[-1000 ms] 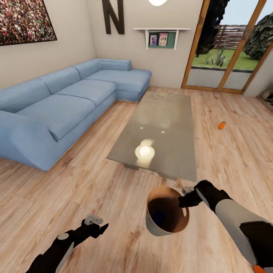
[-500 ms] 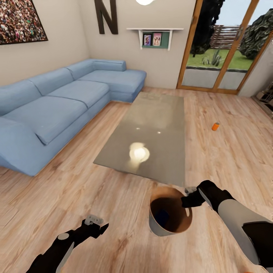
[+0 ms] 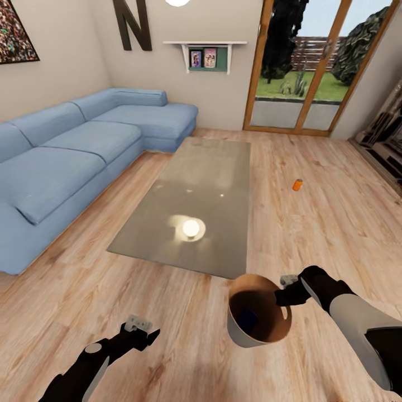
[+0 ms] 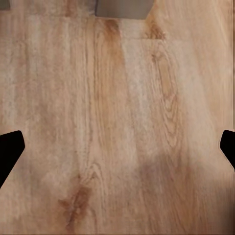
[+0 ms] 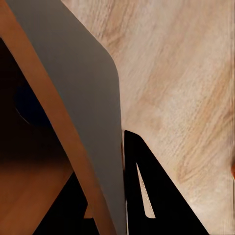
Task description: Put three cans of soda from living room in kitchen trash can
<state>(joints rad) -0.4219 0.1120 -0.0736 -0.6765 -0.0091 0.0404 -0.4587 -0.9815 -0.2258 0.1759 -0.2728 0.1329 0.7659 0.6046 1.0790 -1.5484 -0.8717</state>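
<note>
The right gripper [image 3: 286, 289] is clenched on the rim of the tash can [image 3: 258, 318] and carries it above the floor [image 3: 167, 290]. The left gripper [image 3: 146, 330] is released and empty. One can of soda [image 3: 297, 184] stands right of the low table [image 3: 190, 212]. I think the bin must stay upright during the approach. Something dark inside the bin is unclear.

Wood plank floor [image 4: 122, 137]: light brown, knots and long grain seen. Grey table corner [image 4: 122, 7]: seen at one edge of the floor. Left gripper [image 4: 117, 149]: two black fingertips [image 4: 10, 147] held wide apart, nothing gripped between them.
</note>
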